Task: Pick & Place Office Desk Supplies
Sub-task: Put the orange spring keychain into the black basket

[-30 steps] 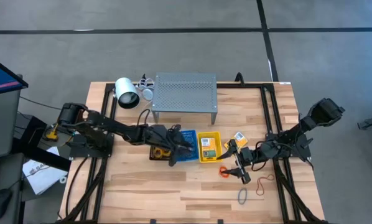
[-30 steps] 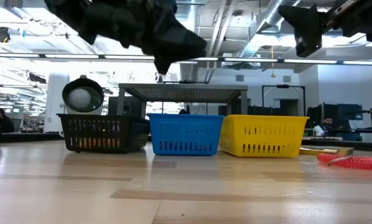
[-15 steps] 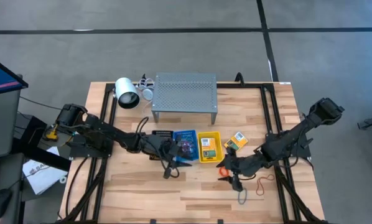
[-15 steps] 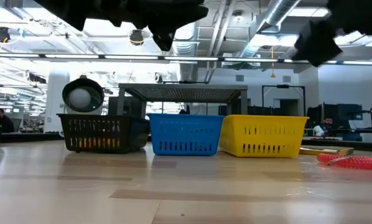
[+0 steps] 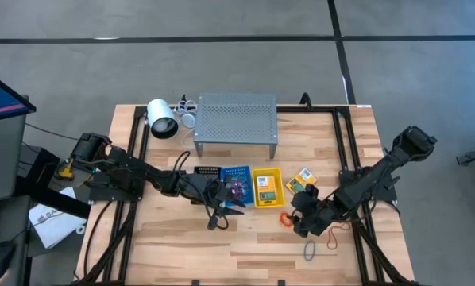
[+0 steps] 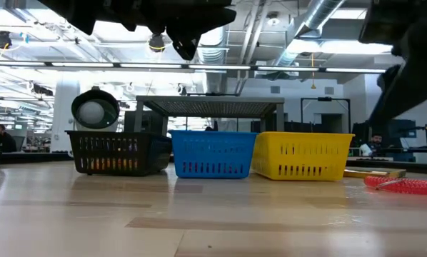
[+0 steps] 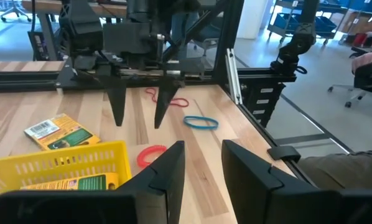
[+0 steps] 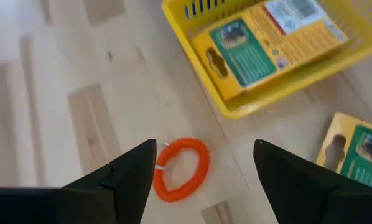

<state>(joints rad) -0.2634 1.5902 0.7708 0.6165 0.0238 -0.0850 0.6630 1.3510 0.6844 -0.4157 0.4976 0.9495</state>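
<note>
An orange coiled rubber-band loop (image 8: 181,168) lies flat on the table, near the yellow basket (image 5: 267,187). My right gripper (image 8: 204,144) hangs open above it, fingers slanting down, touching nothing; the left wrist view shows its fingertips (image 7: 138,123) clear of the wood. One crayon box (image 8: 267,43) lies in the yellow basket, another (image 5: 303,179) flat on the table beside it. My left gripper (image 5: 216,218) is open and holds nothing; it points level toward the right, just near of the blue basket (image 5: 236,184). A blue band (image 7: 200,122) and a red band (image 7: 167,99) lie farther right.
A black basket (image 6: 117,152) stands left of the blue one. Behind the baskets are a grey perforated shelf (image 5: 236,121) and a white cylinder (image 5: 162,119). More bands (image 5: 310,250) lie near the right front. A black frame rail (image 5: 350,171) runs along the right side.
My right gripper has tipped from nearly level to slanting down and rolled, now over the orange loop, still open. My left gripper has swung off the baskets toward the table's near edge and then stopped.
</note>
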